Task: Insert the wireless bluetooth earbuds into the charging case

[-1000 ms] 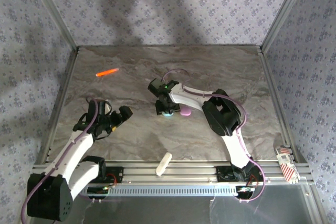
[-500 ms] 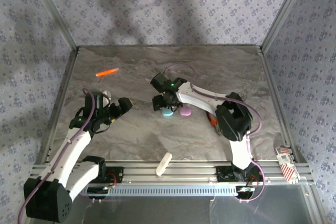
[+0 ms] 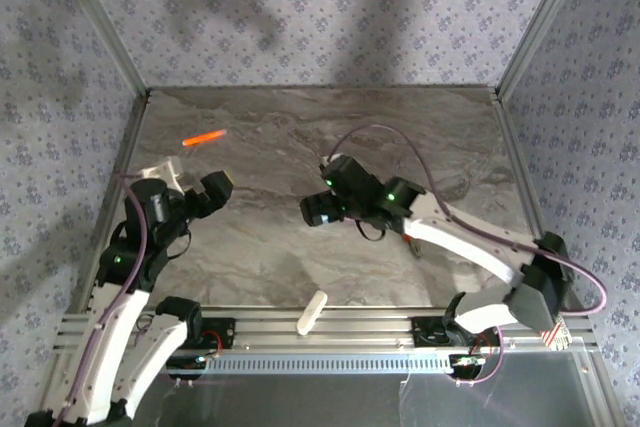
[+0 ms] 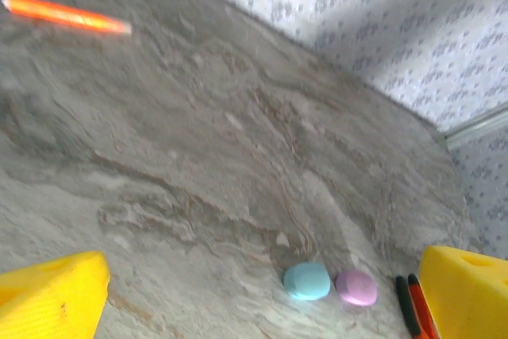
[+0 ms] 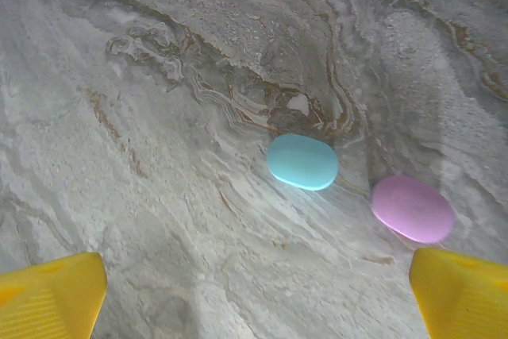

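Two closed oval charging cases lie side by side on the marble table, one teal (image 5: 302, 161) and one pink (image 5: 412, 209). The earbuds are out of view. My right gripper (image 5: 258, 295) hovers above and short of the cases, open, with nothing between its yellow fingertips (image 5: 51, 295). In the top view the right gripper (image 3: 318, 209) sits over the table's middle. My left gripper (image 3: 192, 181) is raised at the left, open and empty. From it the teal case (image 4: 307, 281) and pink case (image 4: 356, 287) appear far ahead, between its yellow fingertips (image 4: 51, 291).
An orange marker (image 3: 204, 137) lies at the back left. A black and orange pair of pliers lies just right of the pink case. A white stick (image 3: 312, 312) rests on the front rail, and a red-and-white packet (image 3: 545, 322) lies at the front right corner.
My right gripper has opened wide and lifted back off the teal case, its arm swinging out to the right. The left arm has drawn back to the left and risen.
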`<state>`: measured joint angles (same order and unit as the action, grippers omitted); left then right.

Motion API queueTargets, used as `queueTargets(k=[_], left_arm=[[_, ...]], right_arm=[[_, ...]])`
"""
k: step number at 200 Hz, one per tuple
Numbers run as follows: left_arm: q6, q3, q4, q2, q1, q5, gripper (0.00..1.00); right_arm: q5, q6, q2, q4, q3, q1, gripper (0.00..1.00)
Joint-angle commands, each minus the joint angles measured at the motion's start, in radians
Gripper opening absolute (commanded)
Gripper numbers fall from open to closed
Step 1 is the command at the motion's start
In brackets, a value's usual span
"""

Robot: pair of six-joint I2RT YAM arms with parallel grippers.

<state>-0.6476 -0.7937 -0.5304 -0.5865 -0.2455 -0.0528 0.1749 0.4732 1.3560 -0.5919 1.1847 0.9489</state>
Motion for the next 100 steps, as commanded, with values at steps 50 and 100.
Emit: queueTargets(k=[50, 100], left_arm=[[0.059, -0.017, -0.08, 0.182, -0.009, 0.226, 1.0], [0.093, 0.043, -0.021, 0.044, -0.009, 0.284, 1.0]], right_arm=[[0.185, -0.074, -0.475, 0.124, -0.325, -0.004, 1.0], [0.09, -0.129, -0.556, 0.108, -0.377, -0.294, 1.0]])
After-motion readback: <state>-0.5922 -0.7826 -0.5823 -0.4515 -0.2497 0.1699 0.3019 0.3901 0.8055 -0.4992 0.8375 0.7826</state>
